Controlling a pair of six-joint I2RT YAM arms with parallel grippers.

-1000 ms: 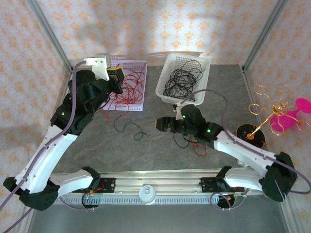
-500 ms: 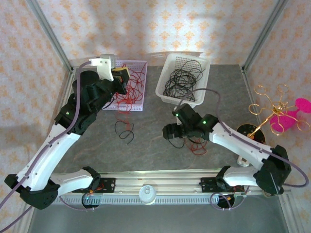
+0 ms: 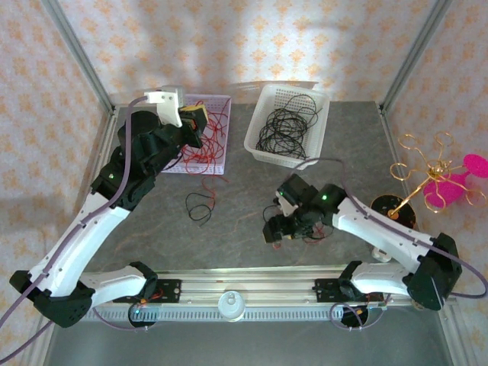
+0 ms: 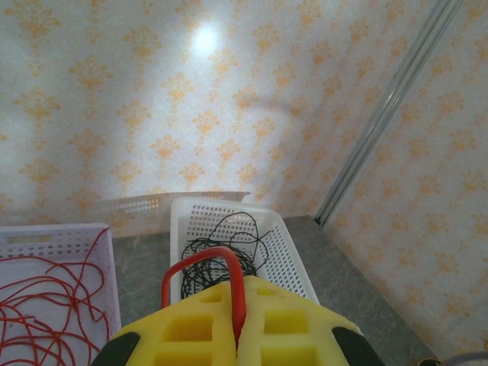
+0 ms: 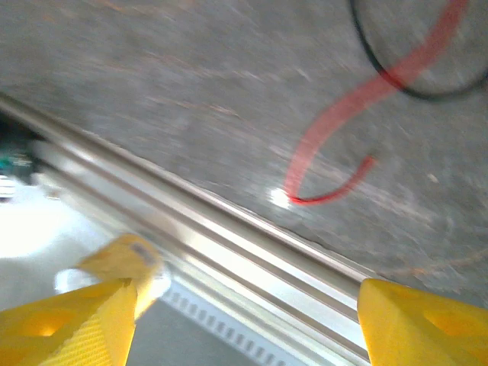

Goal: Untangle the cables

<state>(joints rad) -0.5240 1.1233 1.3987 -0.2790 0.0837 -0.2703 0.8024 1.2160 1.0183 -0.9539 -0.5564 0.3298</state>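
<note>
Left pincer (image 4: 238,324) is clamped on a thin red wire (image 4: 200,258), its loop poking out past the tips, above the lilac plastic basket (image 3: 227,137). Right pincer (image 5: 244,320) is spread wide over a red strand (image 5: 335,114) lying diagonally on the grey table (image 5: 152,61).

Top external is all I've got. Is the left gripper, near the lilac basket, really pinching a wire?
Observer: Yes. The left wrist camera shows the left gripper shut on a red wire that arches up out of its jaws.
Operator: And the right gripper, is it holding anything?
Observer: No. On the right wrist camera the right gripper is open, with nothing between its jaws.
Operator: What lies in front of it?
Observer: A loose red strand crossing a black wire on the table, just past the metal rail.
</note>
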